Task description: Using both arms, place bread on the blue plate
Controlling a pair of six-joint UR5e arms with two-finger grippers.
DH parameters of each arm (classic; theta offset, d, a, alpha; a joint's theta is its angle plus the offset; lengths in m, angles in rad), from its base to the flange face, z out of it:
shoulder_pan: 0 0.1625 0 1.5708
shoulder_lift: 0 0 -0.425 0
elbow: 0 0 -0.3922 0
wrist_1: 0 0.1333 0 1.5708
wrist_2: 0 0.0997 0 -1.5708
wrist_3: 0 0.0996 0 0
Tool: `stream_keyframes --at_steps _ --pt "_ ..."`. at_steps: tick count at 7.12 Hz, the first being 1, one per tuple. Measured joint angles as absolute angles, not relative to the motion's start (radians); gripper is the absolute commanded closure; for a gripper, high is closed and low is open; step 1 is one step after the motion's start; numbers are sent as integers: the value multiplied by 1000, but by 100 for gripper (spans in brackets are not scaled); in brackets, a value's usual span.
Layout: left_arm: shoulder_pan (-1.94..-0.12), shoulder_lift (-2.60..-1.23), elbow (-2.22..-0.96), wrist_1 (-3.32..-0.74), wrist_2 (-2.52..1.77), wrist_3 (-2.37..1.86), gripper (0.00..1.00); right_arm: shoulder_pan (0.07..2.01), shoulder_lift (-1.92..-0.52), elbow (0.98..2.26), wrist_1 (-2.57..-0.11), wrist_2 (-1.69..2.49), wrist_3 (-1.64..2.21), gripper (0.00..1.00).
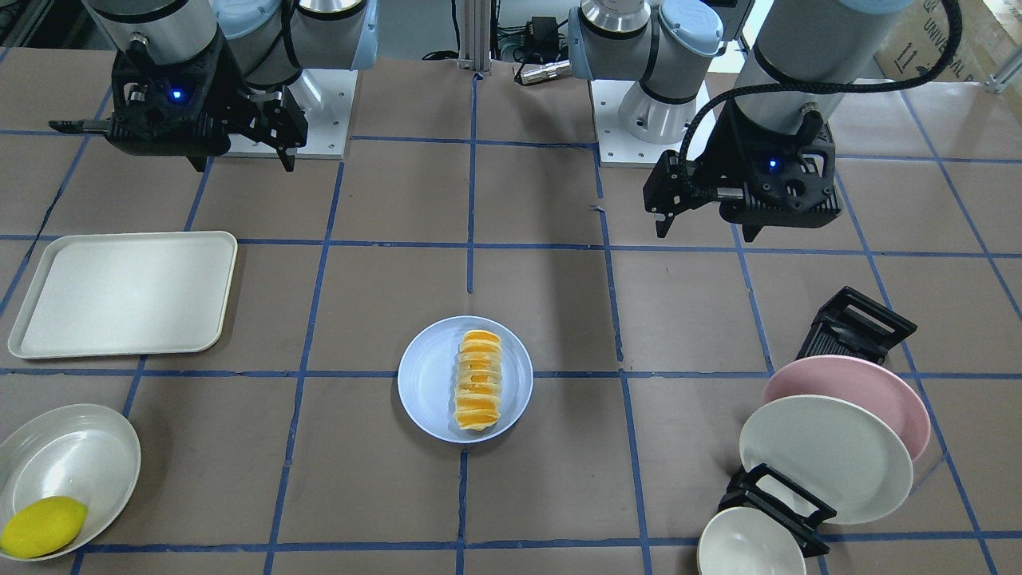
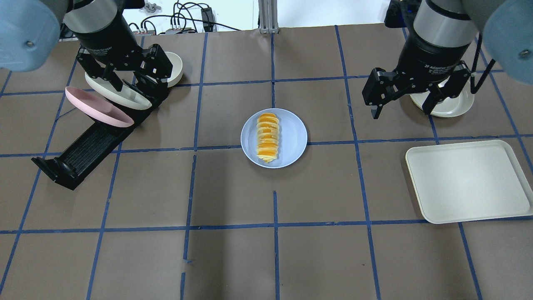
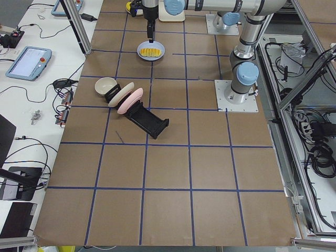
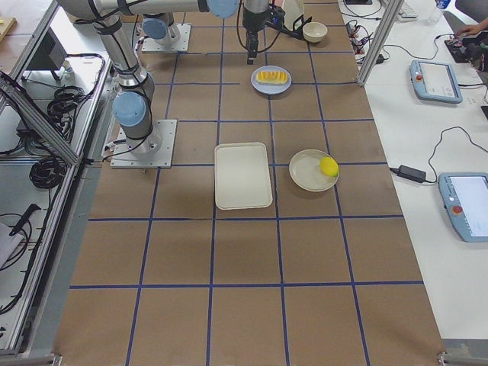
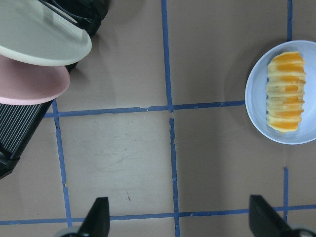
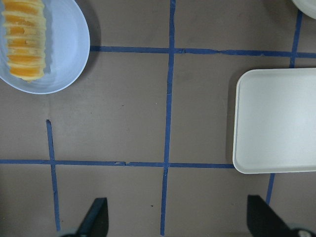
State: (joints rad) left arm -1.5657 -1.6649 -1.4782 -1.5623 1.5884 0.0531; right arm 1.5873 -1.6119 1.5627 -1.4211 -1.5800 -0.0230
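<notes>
Overhead exterior view is showing the bread (image 2: 267, 137) lying lengthwise on the blue plate (image 2: 293, 135) at the middle of the surface (image 2: 233, 258), between the two arms; the task is reading as complete. Left arm (image 2: 98, 25): jaws are standing wide open and holding nothing, hanging raised near the black rack (image 2: 83, 154) that is propping up the pink plate (image 2: 98, 107) and the cream plate (image 2: 120, 96). Right arm (image 2: 437, 29): jaws are likewise gaping wide and empty, hanging raised near the white tray (image 2: 466, 181) and the bowl (image 1: 68, 471) that is carrying the lemon (image 1: 44, 525). Hazards, as judged:

- The bread is sitting with both ends close to the rim, so a knock to the plate risks sending it over the edge.
- A further grasp risks denting the soft roll or dragging it off the plate.
- The left arm, if swinging low, risks striking the leaning plates and toppling them from the rack.
- The right arm, if dropping, risks catching the bowl or the tray's rim and shifting either across the surface.
</notes>
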Motion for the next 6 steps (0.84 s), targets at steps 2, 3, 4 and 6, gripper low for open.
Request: stream_keyframes --at_steps 2,3,4,6 --pt "-1566 -1667 -1495 -1540 1590 53 0 1588 -1611 1563 -1419 -1580 -24 0" --pt "-1565 -1668 -1495 -1537 1590 52 0 1588 -1611 1564 -1419 -1579 -24 0" --pt "-1562 -1668 -1492 -1536 1590 52 0 1588 -1611 1565 -1420 -1576 -24 0" --pt "-1557 -1660 -1484 -1547 1593 51 0 1586 -1611 1568 -1421 -1573 -25 0"
